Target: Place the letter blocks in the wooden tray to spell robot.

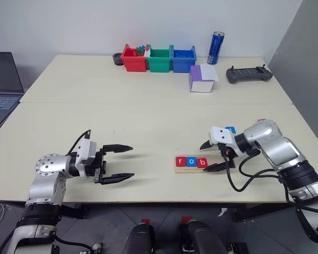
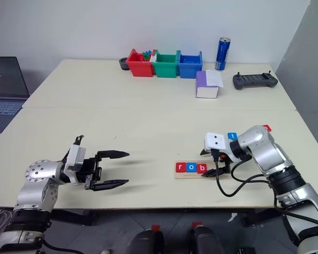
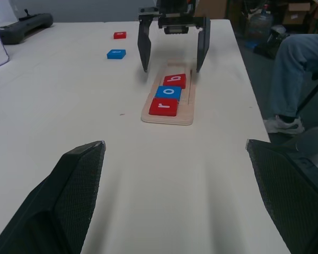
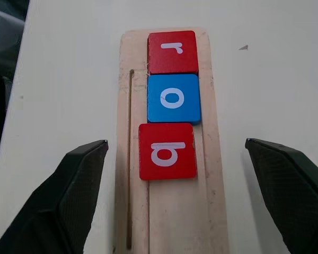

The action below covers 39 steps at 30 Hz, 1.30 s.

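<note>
Right claw (image 1: 216,156) hangs wide open over the red b block (image 4: 167,151), which sits skewed in the wooden tray (image 4: 171,211) beside r and o near the counter's edge; fingertips could nudge it askew. Left claw (image 1: 119,163) gapes empty.

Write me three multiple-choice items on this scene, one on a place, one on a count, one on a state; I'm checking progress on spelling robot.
1. Where does the red b block lie?
A. in the wooden tray, next to the blue o block
B. in the green bin
C. on the laptop

2. How many letter blocks lie in the tray?
A. one
B. three
C. five

3. How is the right gripper?
A. shut on the b block
B. shut on nothing
C. open, over the tray

Key: 1 A, r, o and b lie in a row in the tray. 2 B, the blue block and the red one lie on the table. 3 C, its fingers stand apart, holding nothing.
</note>
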Tool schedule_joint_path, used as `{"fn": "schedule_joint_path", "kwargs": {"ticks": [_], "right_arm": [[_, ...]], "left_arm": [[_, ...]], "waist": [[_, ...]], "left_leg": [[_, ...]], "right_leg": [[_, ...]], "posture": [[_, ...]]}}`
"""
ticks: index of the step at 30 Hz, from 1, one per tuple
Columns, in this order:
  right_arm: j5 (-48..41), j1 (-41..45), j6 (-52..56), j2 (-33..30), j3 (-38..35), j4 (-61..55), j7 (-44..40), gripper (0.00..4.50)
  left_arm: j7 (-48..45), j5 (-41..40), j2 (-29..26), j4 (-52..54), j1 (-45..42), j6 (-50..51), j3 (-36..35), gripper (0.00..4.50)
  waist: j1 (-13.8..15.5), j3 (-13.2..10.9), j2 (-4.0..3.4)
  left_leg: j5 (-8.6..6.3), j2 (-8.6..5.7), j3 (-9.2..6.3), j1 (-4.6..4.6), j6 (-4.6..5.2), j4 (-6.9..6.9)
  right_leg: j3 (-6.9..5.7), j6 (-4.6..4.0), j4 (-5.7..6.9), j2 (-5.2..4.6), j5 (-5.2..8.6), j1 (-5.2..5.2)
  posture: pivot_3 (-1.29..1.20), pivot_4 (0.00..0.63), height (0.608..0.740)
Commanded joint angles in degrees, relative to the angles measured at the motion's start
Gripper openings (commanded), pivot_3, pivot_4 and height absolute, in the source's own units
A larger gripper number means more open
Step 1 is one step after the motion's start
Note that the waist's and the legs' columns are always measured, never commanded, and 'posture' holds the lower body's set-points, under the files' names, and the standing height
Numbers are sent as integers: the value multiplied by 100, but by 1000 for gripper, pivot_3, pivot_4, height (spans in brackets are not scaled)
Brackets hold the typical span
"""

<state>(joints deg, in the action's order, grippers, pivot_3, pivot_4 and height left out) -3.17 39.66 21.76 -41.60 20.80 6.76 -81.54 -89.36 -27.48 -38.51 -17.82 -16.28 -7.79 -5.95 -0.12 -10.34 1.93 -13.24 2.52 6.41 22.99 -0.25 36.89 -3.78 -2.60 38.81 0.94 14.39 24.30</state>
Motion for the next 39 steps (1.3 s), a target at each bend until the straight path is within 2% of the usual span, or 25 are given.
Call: {"fn": "schedule_joint_path", "kwargs": {"ticks": [1,7,9,11,21,39], "right_arm": [[-380,10,214,-300,-386,-523,-245,4476],[-835,-533,575,-533,-526,-1044,-332,4476],[-953,-651,669,-492,-526,-1216,-276,4110],[-1041,-716,786,-406,-516,-1365,-202,3589],[-742,-647,556,-82,-181,-768,172,8],[-498,-458,158,212,-125,-70,213,8]], "left_arm": [[19,-36,-82,95,-21,-5,-92,4500],[36,-40,-93,138,-2,17,-92,4500],[52,-48,-91,173,15,33,-95,4500],[61,-57,-96,203,35,48,-101,4500],[115,-66,-147,300,78,116,-118,4500],[268,-118,-249,549,237,242,-192,4500]], "waist": [[-3,0,0],[-3,0,1],[-5,0,1],[-12,0,0],[-1,0,1],[-4,0,1]], "left_leg": [[0,0,0,0,0,0],[-1,0,-2,-1,-1,-1],[-1,0,-1,0,-1,-1],[-1,1,-1,-1,-1,-1],[-1,1,-1,1,-1,-1],[-1,1,-1,1,-1,-1]], "right_leg": [[0,0,0,0,0,0],[-1,-1,-2,0,0,0],[0,-1,-2,0,1,0],[-1,0,-2,1,1,1],[0,0,-4,1,1,1],[0,0,-2,1,1,2]], "posture": [[0,150,740],[0,150,740],[0,150,740],[0,150,740],[0,150,740],[0,150,740]]}}
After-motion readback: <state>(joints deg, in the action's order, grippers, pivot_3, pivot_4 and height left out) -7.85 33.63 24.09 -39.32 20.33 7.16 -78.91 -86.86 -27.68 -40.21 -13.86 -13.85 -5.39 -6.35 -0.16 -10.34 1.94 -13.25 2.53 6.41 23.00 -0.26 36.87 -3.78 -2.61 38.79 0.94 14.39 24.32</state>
